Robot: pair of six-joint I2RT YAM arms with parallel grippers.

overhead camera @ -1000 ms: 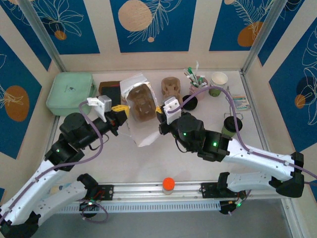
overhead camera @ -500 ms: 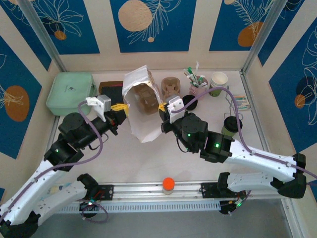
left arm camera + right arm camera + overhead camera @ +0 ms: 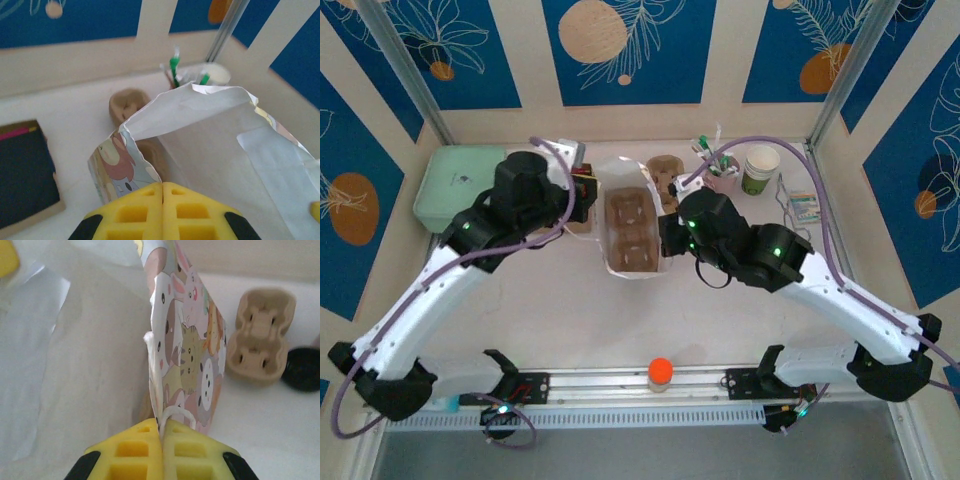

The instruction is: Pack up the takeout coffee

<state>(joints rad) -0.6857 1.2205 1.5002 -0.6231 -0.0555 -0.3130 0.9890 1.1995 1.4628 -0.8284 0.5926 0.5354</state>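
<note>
1. The pale surface (image 3: 620, 320) spreads out under and around both sets of jaws.
2. A green lidded case (image 3: 460, 185) lies well to the left of the left jaws, close to the back wall.
3. A paper bag (image 3: 215, 145), white inside and printed with cartoon animals outside, stands open-mouthed between the two sets of jaws. The left jaws have their yellow fingers (image 3: 132, 215) pressed together and are clamped on one side of the rim. The right jaws, fingers (image 3: 192, 452) also together, pinch the opposite rim beside a white loop.
4. A brown pulp carrier (image 3: 630, 228) sits inside the bag, between the two sets of jaws.
5. A dark pad (image 3: 25, 175) with a tan edge lies flat on the surface, left of the left jaws.
6. A second carrier (image 3: 260, 335) rests beyond the right jaws and to their right, apart from the bag.
7. A lidless cup (image 3: 760, 168), white and green, stands at the back, well right of the right jaws. A holder of green-and-white sticks (image 3: 720, 178) stands between that cup and the bag.
8. A black round thing (image 3: 302, 369), blurred, lies just beside the second carrier on the side away from the right jaws.
9. An orange knob (image 3: 660, 372) sits on the near rail, well on the near side of both sets of jaws.
10. I cannot tell where the takeout coffee stands.
</note>
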